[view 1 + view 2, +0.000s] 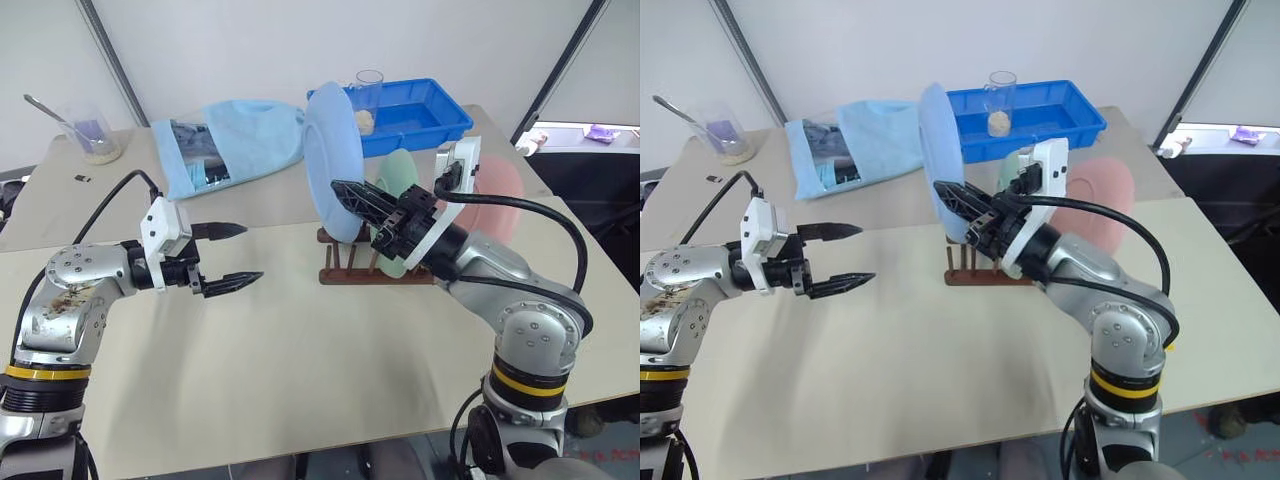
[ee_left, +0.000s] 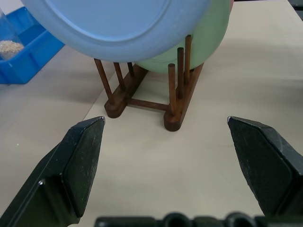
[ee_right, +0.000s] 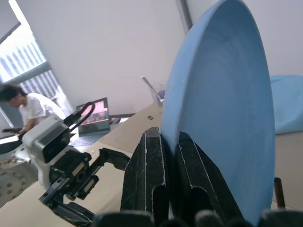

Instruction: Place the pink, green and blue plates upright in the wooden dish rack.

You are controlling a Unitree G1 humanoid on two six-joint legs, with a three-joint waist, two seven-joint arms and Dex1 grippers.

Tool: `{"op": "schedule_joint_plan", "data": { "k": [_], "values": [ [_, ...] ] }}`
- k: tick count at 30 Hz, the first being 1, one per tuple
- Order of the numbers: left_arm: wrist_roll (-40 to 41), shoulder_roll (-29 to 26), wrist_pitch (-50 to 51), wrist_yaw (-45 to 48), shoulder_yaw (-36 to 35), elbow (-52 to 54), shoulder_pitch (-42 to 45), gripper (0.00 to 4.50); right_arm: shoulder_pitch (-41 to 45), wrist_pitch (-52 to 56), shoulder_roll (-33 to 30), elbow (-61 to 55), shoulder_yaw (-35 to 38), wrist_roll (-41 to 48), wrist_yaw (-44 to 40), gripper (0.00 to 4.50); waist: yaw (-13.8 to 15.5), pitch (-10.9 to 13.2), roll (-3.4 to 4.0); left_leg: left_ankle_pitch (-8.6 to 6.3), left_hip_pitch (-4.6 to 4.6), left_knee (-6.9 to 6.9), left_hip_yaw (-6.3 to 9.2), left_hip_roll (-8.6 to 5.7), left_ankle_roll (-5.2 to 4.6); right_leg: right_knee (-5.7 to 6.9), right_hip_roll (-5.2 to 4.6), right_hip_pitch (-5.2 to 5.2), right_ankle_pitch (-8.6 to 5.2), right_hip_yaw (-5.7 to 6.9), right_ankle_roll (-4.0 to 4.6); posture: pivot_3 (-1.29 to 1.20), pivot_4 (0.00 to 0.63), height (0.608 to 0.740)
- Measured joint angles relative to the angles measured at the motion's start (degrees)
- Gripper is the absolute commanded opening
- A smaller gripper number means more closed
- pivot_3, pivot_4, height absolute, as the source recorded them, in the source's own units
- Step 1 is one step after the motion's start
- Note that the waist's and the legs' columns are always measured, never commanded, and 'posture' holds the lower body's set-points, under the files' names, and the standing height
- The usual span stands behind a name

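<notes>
My right gripper [image 1: 345,195] is shut on the right-hand rim of the light blue plate [image 1: 335,150], holding it upright and tilted over the near end of the wooden dish rack [image 1: 350,268]. The wrist view shows both fingers [image 3: 149,165] pinching the blue plate's [image 3: 227,94] edge. The mint green plate [image 2: 208,38] stands upright between the rack's [image 2: 142,101] pegs. Behind it the pink plate [image 1: 492,195] stands upright, its base hidden by my right arm. My left gripper [image 1: 232,256] hovers open and empty over the table, left of the rack, pointing at it.
A bright blue tray [image 1: 440,120] with a glass [image 1: 369,88] stands behind the rack. A light blue cloth bag [image 1: 235,140] lies at the back, and a beaker with a spoon [image 1: 92,135] is far left. A person [image 3: 23,109] sits in the background.
</notes>
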State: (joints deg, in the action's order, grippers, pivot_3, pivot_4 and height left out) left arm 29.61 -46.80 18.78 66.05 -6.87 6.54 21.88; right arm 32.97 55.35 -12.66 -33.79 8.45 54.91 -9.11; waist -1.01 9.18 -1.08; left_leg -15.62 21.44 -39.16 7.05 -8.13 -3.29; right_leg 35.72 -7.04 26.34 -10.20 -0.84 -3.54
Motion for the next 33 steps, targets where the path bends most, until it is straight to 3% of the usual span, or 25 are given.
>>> {"op": "schedule_joint_plan", "data": {
  "k": [10,22,33],
  "values": [
    [0.9,0.9,0.1,1.0,0.0,0.8,0.3,4.44,-4.5,0.0,0.0,-2.7,1.2,7.2,8.0,0.0,0.0,0.0,0.0,0.0,-0.05,0.01,-0.02,0.0,0.0,0.01,0.01,-0.02,0.0,0.01,0.0,0.0,0.15,0.74],
    [0.8,1.7,0.1,0.7,0.0,1.5,0.6,4.44,-4.8,0.0,-0.4,-0.8,-0.3,8.9,13.7,0.0,0.0,0.0,0.0,0.0,-0.13,0.01,-0.1,0.01,-0.01,0.01,0.0,-0.06,0.0,-0.01,0.0,0.0,0.15,0.74],
    [0.7,2.7,0.1,-0.1,0.3,1.6,0.6,4.5,-2.0,-0.2,-3.2,-0.5,-1.2,10.6,15.4,3.83,0.1,0.0,0.0,-0.01,-0.16,0.02,-0.17,0.02,-0.02,0.0,0.0,-0.06,0.0,0.0,0.0,0.0,0.15,0.74]
  ]
}}
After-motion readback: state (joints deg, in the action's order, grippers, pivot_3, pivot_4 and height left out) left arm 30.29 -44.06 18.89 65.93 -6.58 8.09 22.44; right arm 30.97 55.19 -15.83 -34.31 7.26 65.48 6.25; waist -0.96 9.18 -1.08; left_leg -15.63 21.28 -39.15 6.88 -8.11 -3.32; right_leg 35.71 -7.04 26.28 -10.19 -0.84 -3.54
